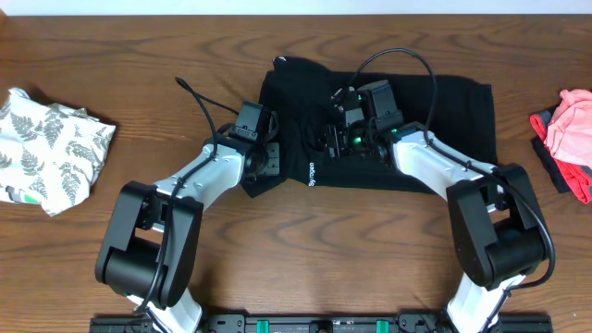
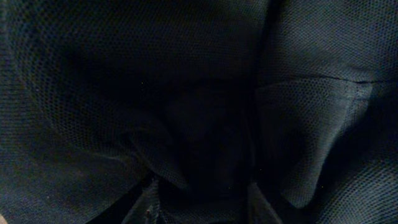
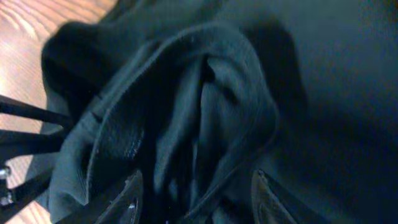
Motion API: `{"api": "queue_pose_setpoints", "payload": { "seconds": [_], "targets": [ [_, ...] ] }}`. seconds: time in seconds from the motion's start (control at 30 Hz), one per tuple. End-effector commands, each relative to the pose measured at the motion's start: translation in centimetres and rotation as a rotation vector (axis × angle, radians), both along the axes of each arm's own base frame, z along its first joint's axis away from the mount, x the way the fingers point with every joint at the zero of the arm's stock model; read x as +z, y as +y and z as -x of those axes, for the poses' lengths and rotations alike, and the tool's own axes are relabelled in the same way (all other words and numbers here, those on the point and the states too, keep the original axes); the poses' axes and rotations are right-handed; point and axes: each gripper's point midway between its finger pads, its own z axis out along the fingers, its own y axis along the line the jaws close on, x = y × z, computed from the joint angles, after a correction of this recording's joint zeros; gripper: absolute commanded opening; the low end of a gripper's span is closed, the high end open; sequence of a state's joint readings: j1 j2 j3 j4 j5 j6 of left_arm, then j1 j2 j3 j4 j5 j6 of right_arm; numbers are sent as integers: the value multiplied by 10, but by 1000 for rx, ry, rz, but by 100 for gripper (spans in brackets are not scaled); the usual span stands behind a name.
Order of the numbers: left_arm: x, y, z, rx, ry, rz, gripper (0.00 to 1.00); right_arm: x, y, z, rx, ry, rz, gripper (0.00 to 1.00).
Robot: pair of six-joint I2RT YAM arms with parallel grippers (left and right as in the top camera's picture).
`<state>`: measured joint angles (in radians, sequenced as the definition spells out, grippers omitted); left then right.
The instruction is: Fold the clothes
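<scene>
A black garment (image 1: 435,120) lies spread on the wooden table, with a small white logo near its front edge. My left gripper (image 1: 262,155) is down on the garment's left front corner. Its wrist view is filled with black mesh cloth (image 2: 186,93), and its fingers (image 2: 202,199) stand apart with cloth bunched between them. My right gripper (image 1: 340,139) is on the middle of the garment. Its fingers (image 3: 196,199) stand apart around a raised bunch of the black cloth (image 3: 186,112).
A white leaf-print cloth (image 1: 46,148) lies at the left of the table. A pink and red garment (image 1: 569,139) lies at the right edge. Bare wood (image 1: 314,250) runs along the front. The arm cables loop over the black garment.
</scene>
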<state>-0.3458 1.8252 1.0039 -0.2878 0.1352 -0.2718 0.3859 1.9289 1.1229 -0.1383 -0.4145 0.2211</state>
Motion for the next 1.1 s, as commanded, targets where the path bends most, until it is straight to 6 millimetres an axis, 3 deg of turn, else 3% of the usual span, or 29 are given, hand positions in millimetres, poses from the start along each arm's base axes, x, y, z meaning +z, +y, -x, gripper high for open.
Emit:
{"api": "queue_pose_setpoints", "payload": {
  "seconds": [0.0,0.13,0.2,0.23,0.27,0.43,0.6,0.67,0.77,0.87,0.97,1.07],
  "targets": [
    [-26,4,15,-11,81,-22,46,-17,4,7,0,35,31,54],
    [-26,4,15,-10,82,-22,46,-28,4,10,-22,70,45,50],
    [-26,4,15,-11,82,-22,46,-33,3,10,-42,87,50,39],
    [-26,4,15,-10,82,-22,46,-34,3,10,-46,91,50,25],
    [-26,4,15,-11,82,-22,46,-34,3,10,-46,90,51,18],
    [-26,5,15,-11,82,-22,46,-22,-15,-6,-123,70,46,11],
    [-26,5,15,-10,83,-22,46,18,-59,-30,-234,13,9,10],
    [-26,5,15,-10,82,-23,46,34,-85,-38,-292,-9,0,10],
    [-26,5,15,-10,82,-23,46,44,-117,-42,-364,-8,1,4],
    [-26,5,15,-10,82,-22,46,36,-140,-39,-408,36,20,4],
    [-26,5,15,-10,82,-22,46,27,-142,-31,-381,71,34,6],
    [-26,5,15,-10,82,-22,46,32,-115,-22,-240,62,-20,19]
  ]
}}
